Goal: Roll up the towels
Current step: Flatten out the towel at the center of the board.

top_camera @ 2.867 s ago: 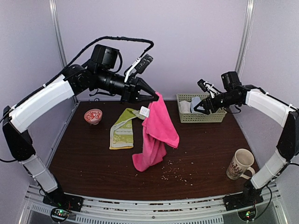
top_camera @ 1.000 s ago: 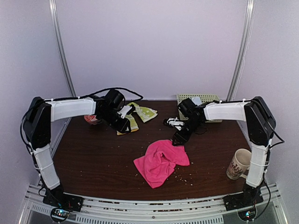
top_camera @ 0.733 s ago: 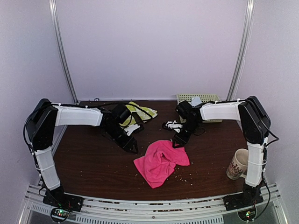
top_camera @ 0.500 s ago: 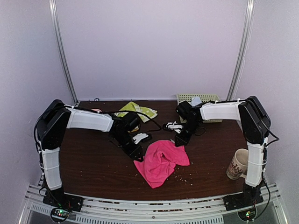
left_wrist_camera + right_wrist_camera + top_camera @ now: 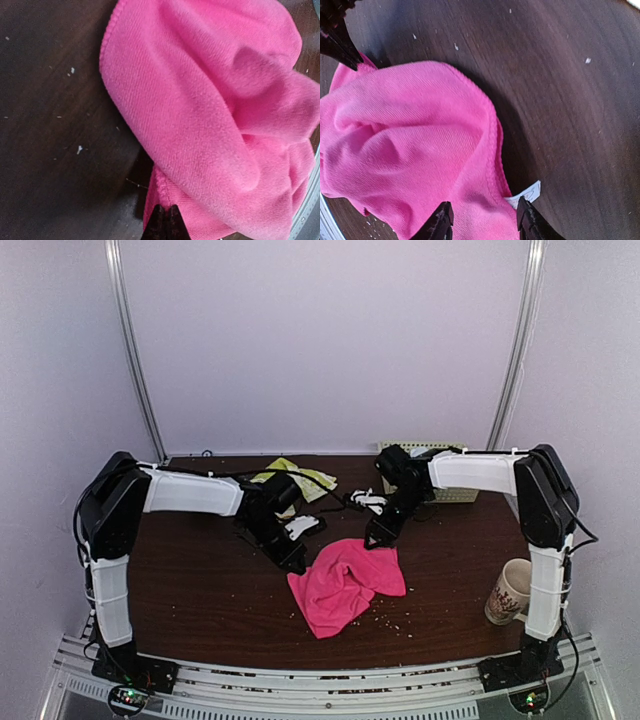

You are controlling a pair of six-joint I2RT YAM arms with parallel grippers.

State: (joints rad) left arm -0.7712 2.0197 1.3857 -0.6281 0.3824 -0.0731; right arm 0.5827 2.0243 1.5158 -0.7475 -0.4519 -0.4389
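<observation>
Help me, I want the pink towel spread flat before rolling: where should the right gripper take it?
The hemmed corner by the white label, at the towel's far edge. Come straight down with the right gripper, jaws astride the hem: there the cloth lies thin and flat, while the middle is bunched.

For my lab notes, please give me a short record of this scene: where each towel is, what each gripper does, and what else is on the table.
pink towel: crumpled at the centre of the table, not rolled
green cloth: bunched at the back
left gripper: shut, tips at the pink towel's edge
right gripper: open over its tagged hem
other: basket, mug, crumbs
</observation>
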